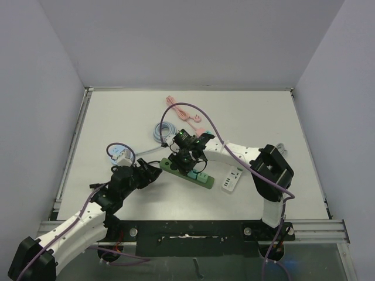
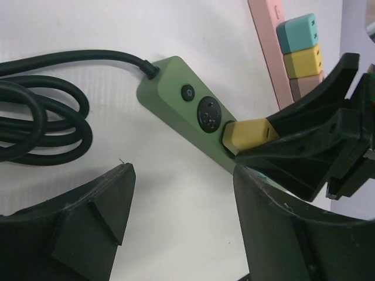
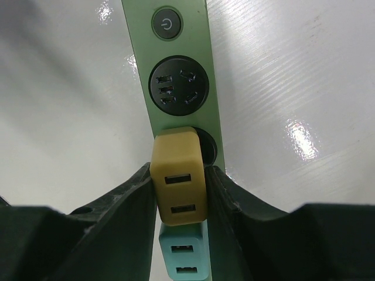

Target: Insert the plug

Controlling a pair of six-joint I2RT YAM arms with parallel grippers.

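Green strip (image 3: 176, 50) aslant on the white table (image 1: 252, 117), with black cord (image 2: 41, 117) coiled off its switch end. Yellow plug (image 3: 177, 175) clamped flank to flank in the right gripper (image 3: 179, 196), poised over the second round socket (image 3: 206, 146) and covering most of it; contact with the strip not to be told. Teal plug (image 3: 183, 257) seated in the next place along. Left gripper (image 2: 181, 199) with jaws apart and nothing between them, low and just short of the strip's switch end.

Step judged in hand: seating the plug. To do it well, square the plug's body with the strip's long axis, centre it over the socket, then press straight down without rocking. Keep the clamp firm on the flanks, so as not to let the plug slide up between the pads. Probably worth bracing the strip with the left gripper against skidding or tipping under an off-centre push.

In the way: teal plug close against the yellow one, leaving little room on that side. First socket (image 3: 179, 82) free, next to the switch.

Elsewhere: pink strip (image 2: 266, 41) bearing coloured cubes just beyond; white strip (image 1: 232, 178) near the right arm; pink cable (image 1: 170, 100) and pale blue coil (image 1: 165, 132) farther back, apart from the work.
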